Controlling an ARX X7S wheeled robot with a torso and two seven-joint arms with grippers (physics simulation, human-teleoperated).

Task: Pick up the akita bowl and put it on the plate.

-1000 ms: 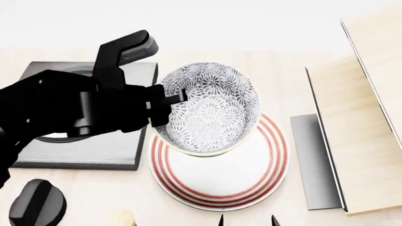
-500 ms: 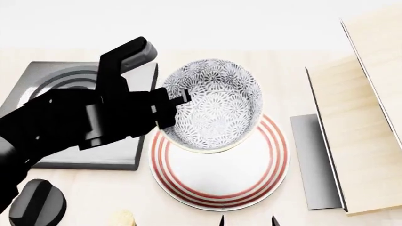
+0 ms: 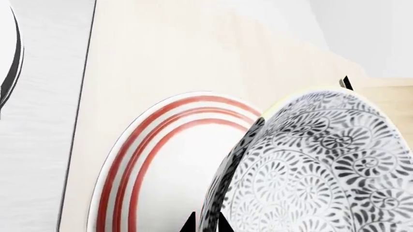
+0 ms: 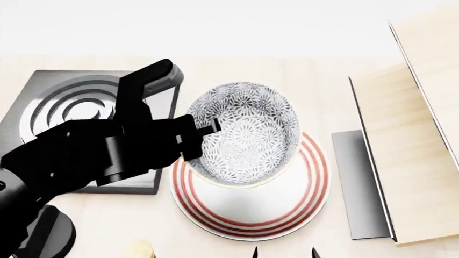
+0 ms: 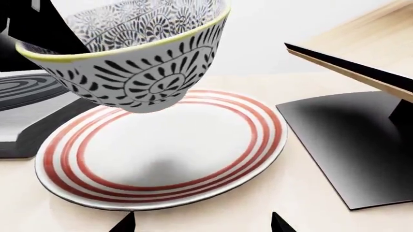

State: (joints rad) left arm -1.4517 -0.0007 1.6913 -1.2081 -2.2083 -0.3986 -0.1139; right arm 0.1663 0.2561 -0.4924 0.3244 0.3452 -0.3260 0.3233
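The akita bowl (image 4: 248, 134), white with a dense grey-black floral pattern, hangs tilted in the air over the far half of the plate (image 4: 251, 212). My left gripper (image 4: 197, 135) is shut on the bowl's left rim, one finger inside and one outside. In the left wrist view the bowl's wall (image 3: 322, 164) sits between the two tips of the left gripper (image 3: 206, 224), with the plate (image 3: 168, 169) behind. The right wrist view shows the bowl (image 5: 142, 63) clear above the red-ringed plate (image 5: 168, 150). My right gripper (image 5: 202, 224) is open and empty near the plate's front edge.
A dark square stove burner (image 4: 79, 107) lies left of the plate, with a black knob (image 4: 50, 236) in front of it. A dark grey panel (image 4: 358, 183) and a wooden board (image 4: 416, 150) stand to the right. A small tan object (image 4: 140, 250) sits at the front.
The left arm has drawn back and down, and the bowl has sunk a little toward the plate. More of the burner's rings show now. The right gripper has stayed put.
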